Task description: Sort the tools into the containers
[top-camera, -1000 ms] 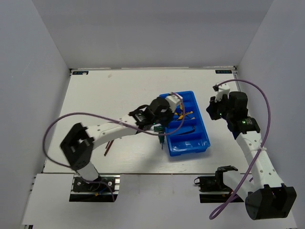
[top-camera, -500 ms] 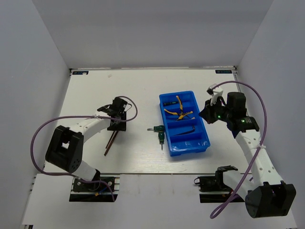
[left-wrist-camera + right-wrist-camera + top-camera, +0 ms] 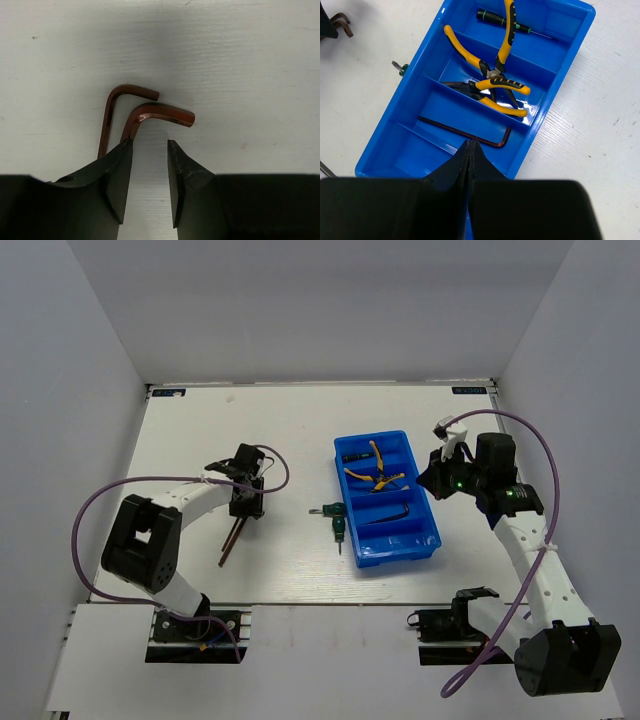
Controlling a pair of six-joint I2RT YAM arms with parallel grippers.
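Note:
The blue tray [image 3: 400,558] holds two yellow-handled pliers [image 3: 378,478], a thin screwdriver [image 3: 355,454] and a dark hex key [image 3: 395,512]. The right wrist view shows the same tray [image 3: 570,80], pliers [image 3: 490,80], screwdriver [image 3: 505,22] and key [image 3: 465,131]. A stubby green-black tool [image 3: 337,520] lies on the table left of the tray. Two brown hex keys [image 3: 232,538] lie at the left. My left gripper [image 3: 245,502] is open and low over them. The thicker key [image 3: 162,112] runs under its left finger; the thinner key [image 3: 112,107] lies beside it. My right gripper [image 3: 440,480] is shut and empty over the tray's right edge [image 3: 471,144].
White walls close the table [image 3: 280,430] in on three sides. The left arm's purple cable [image 3: 120,490] loops above the left side of the table. The green-black tool's tip [image 3: 400,67] shows by the tray's outer wall.
My left arm has swung left from the tray to the two hex keys on the table. My right gripper has shifted slightly toward the tray.

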